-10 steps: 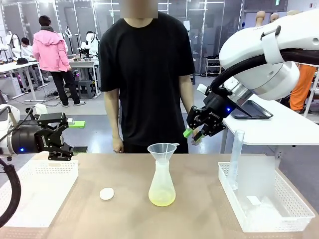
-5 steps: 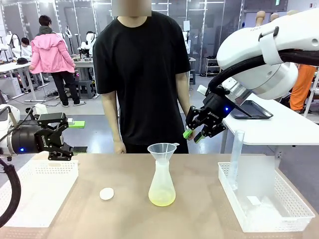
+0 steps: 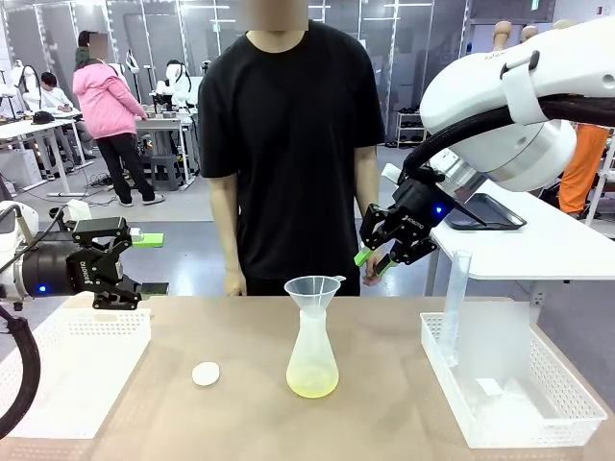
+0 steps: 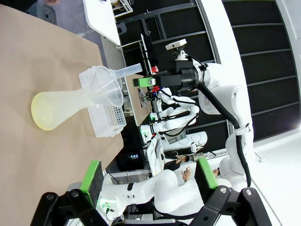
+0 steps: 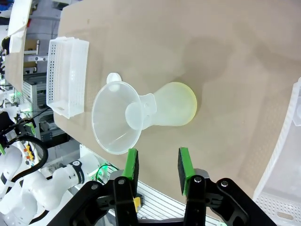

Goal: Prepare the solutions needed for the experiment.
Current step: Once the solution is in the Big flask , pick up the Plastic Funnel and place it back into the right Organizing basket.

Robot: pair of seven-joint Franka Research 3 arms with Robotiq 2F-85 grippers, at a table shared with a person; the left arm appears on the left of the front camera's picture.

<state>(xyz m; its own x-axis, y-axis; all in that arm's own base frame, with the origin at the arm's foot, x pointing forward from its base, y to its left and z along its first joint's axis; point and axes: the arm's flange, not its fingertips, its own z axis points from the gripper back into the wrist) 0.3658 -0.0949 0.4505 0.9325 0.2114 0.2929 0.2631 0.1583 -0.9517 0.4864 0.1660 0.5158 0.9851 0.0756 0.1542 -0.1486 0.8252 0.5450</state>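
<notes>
One translucent plastic conical flask [image 3: 312,355] is being borne upright at the middle of the tan table [image 3: 384,423], somewhat nearer its near edge. The solutions [image 3: 312,387], a thin pale yellow-green see-through layer, are being held in its bottom. One clear plastic funnel [image 3: 313,288] is being carried in the flask's neck, mouth upward. One small white round cap [image 3: 206,374] is being left flat just beside the flask, toward the table's left edge.

Two white perforated plastic trays are being counted. A shallow tray [image 3: 58,384] is lying at the near left corner and a deeper basket [image 3: 527,434] at the near right corner. One tall clear measuring cylinder [image 3: 457,288] is being kept upright in the basket's far left corner.

Farther back, over the left edge, the left gripper [image 3: 151,262] is being held with its jaws spread wide and nothing between them. The right gripper [image 3: 374,260] is being held in the air beyond the flask and to its right. Its jaws are partly drawn in with a clear gap, and nothing is being gripped.

The coming move is being judged to turn on one relation: the funnel's mouth lies below the right gripper and toward the left, with the flask's long axis vertical. The right arm is being judged the nearer of the two.

One person in a black T-shirt [image 3: 288,144] is being seen standing at the far edge.
</notes>
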